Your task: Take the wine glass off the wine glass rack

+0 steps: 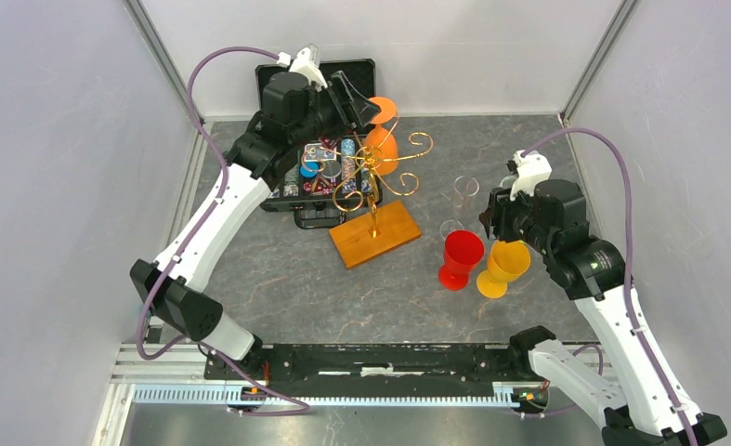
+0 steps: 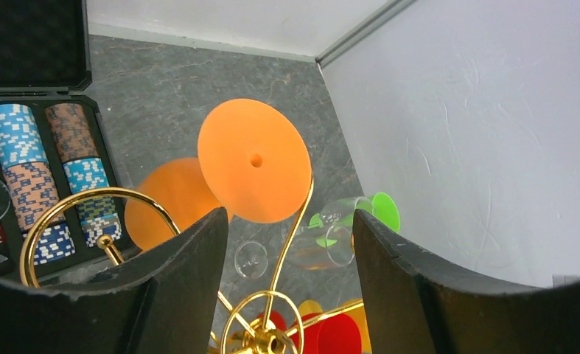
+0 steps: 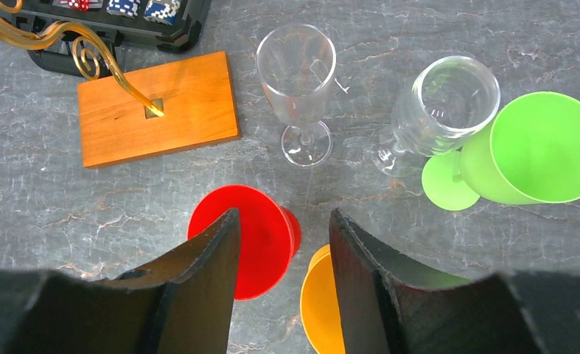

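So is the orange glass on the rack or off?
On it: the orange wine glass hangs foot-up on the rack, the left gripper open by its foot.

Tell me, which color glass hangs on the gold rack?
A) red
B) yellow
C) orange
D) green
C: the orange glass hangs foot-up on the rack, while the red glass, yellow glass and green glass are on the table.

Six wine glasses (image 3: 242, 243) (image 3: 322, 313) (image 3: 296, 70) (image 3: 449, 103) (image 3: 544, 147) (image 2: 253, 158), one rack (image 1: 375, 234), one case (image 2: 32, 40)
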`<action>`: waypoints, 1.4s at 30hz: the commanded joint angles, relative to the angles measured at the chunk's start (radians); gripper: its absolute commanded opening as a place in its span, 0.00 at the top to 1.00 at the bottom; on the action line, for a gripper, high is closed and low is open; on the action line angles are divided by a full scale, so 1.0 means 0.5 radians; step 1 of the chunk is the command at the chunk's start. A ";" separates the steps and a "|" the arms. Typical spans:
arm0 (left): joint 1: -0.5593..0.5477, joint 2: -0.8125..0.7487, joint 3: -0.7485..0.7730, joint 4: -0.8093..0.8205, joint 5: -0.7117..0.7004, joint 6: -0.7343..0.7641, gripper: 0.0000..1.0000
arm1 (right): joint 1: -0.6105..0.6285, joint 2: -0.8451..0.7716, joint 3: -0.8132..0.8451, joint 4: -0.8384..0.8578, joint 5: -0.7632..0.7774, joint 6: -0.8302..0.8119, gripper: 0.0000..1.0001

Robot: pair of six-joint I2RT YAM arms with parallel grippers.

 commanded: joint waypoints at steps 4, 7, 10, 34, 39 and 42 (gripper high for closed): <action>-0.019 0.014 -0.092 0.225 -0.331 -0.293 0.33 | 0.006 -0.049 -0.031 0.129 -0.008 0.011 0.47; -0.020 0.046 -0.103 0.258 -0.344 -0.383 0.34 | 0.005 -0.057 -0.040 0.133 0.005 0.010 0.47; -0.019 0.104 -0.086 0.279 -0.326 -0.471 0.40 | 0.006 -0.060 -0.048 0.144 0.003 0.012 0.47; -0.009 -0.013 -0.496 0.753 -0.303 -1.021 0.86 | 0.006 -0.138 -0.100 0.155 0.029 0.019 0.47; -0.008 -0.053 -0.507 0.753 -0.320 -0.995 0.88 | 0.007 -0.139 -0.106 0.170 0.020 0.025 0.47; -0.005 -0.068 -0.515 0.756 -0.323 -0.986 0.91 | 0.007 -0.140 -0.112 0.176 0.017 0.027 0.47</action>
